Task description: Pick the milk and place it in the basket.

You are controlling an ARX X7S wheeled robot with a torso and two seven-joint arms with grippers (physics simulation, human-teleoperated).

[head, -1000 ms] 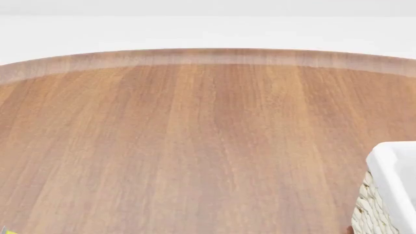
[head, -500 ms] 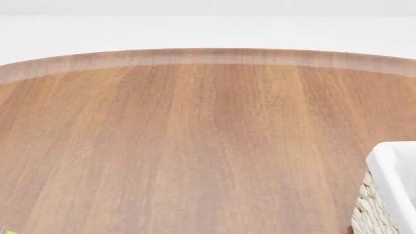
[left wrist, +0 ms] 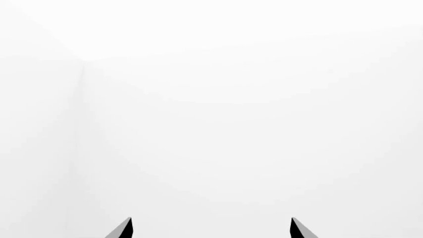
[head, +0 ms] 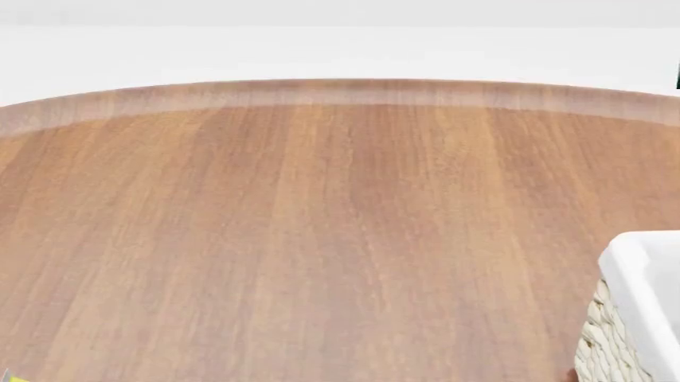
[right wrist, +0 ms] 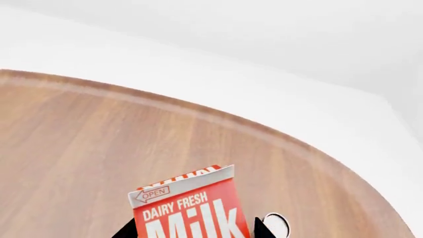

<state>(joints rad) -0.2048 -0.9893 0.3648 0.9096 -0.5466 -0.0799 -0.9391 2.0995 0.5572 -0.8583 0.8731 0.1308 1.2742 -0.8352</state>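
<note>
In the right wrist view the milk (right wrist: 187, 201), a red gable top with white "Dairy Fresh Milk" lettering, stands between the two black fingers of my right gripper (right wrist: 193, 229). The gripper is shut on it and holds it above the brown wooden table (right wrist: 79, 139). My left gripper (left wrist: 211, 227) is open and empty, and faces only white wall. In the head view only a corner of the basket (head: 641, 274) shows at the lower right, with white cloth over cream wicker. The milk does not show in the head view.
The round wooden table (head: 318, 223) fills the head view, its curved far edge against white floor. A yellow sliver (head: 9, 379) shows at the bottom left corner. A small white round thing (right wrist: 278, 224) shows beside the right finger.
A thin dark sliver has appeared at the right edge of the head view, near the table's far rim. Nothing else has moved.
</note>
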